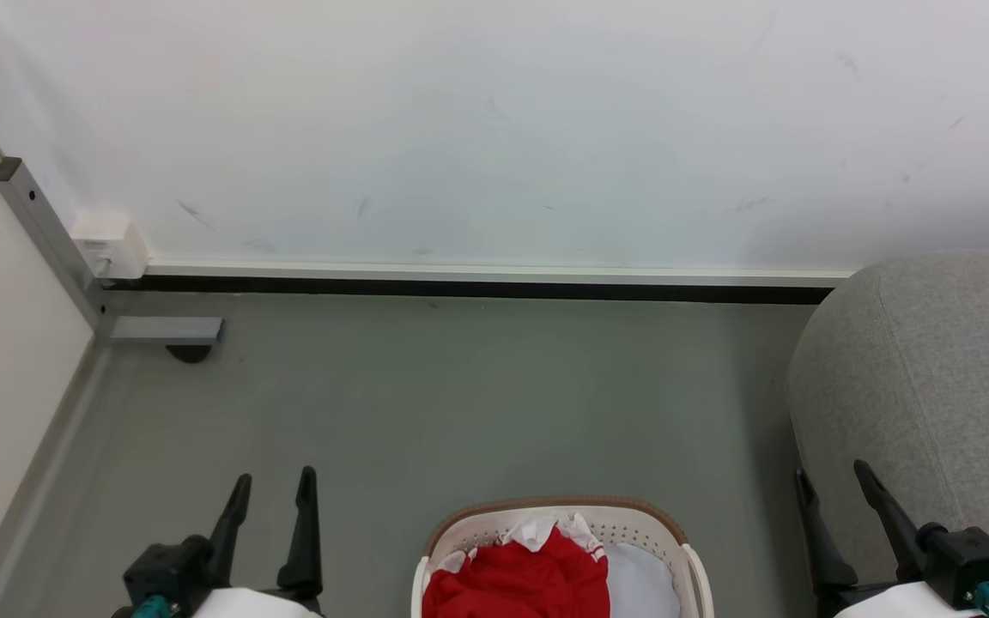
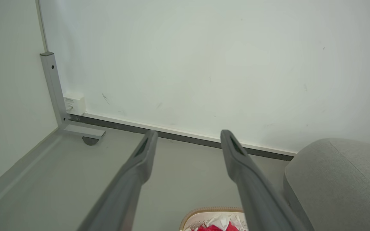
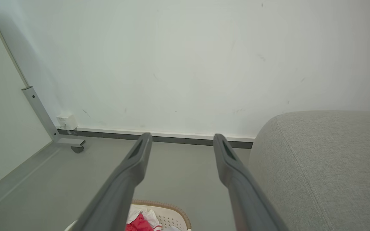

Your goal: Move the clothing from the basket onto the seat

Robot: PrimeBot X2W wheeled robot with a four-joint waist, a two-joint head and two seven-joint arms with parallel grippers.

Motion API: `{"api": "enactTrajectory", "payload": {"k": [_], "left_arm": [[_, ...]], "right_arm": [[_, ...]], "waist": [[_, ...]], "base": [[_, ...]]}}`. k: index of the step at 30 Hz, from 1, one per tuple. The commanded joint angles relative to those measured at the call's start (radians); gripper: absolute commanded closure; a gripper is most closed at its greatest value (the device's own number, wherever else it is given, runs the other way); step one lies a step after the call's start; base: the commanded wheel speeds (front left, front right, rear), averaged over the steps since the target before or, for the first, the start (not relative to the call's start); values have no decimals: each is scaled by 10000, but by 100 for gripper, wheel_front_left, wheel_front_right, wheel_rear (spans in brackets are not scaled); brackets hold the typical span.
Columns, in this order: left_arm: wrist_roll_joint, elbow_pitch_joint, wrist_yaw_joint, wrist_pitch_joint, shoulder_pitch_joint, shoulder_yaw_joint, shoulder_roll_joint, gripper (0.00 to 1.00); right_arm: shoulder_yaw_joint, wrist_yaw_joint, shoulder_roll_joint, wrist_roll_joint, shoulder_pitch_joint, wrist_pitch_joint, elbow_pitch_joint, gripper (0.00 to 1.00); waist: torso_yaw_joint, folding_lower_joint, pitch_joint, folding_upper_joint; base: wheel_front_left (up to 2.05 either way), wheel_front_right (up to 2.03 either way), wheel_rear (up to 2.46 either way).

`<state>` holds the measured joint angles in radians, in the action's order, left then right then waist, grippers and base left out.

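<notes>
The red clothing (image 1: 518,579) with white trim lies bunched in the cream basket (image 1: 546,511), which stands on the floor at the bottom middle of the head view. The grey seat (image 1: 932,386) rises at the right. My left gripper (image 1: 276,481) is open at the lower left, well left of the basket, with nothing between its fingers. My right gripper (image 1: 834,476) is open at the lower right, in front of the seat's side. In the wrist views the left gripper (image 2: 188,136) and the right gripper (image 3: 181,138) point towards the wall, with the basket (image 2: 210,210) (image 3: 165,205) low below them.
A white wall with a dark baseboard (image 1: 477,287) closes the far side. A grey metal frame leg (image 1: 57,249) with a foot and a white socket box (image 1: 108,245) stands in the left corner. A pale cloth (image 1: 640,584) lies in the basket beside the red garment.
</notes>
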<state>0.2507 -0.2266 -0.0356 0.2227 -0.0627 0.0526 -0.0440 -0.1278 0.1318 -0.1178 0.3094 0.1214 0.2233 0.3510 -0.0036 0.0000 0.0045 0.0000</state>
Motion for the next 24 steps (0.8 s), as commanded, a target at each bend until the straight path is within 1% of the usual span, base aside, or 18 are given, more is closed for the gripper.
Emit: {"api": "enactTrajectory", "payload": {"k": [1,11,20,24], "left_arm": [[-287,-17,-11,120,35,4,-91,0],[-996,-92,5,277,80,42,-97,0],[-1538,-182,52,437,123,77,-101,0],[-1318,-237,31,421,142,42,-99,0]], "right_arm": [[-48,-17,-52,-171,155,90,3,0],[-164,-19,-63,-767,176,272,110,0],[-59,-21,-61,-1328,97,450,204,0],[7,-21,-11,-1215,65,413,226,0]], "waist": [[1,0,-6,0],[-21,0,-5,0],[-37,0,0,0],[-63,0,8,0]], "base": [[0,0,0],[0,0,0],[0,0,0],[0,0,0]]}}
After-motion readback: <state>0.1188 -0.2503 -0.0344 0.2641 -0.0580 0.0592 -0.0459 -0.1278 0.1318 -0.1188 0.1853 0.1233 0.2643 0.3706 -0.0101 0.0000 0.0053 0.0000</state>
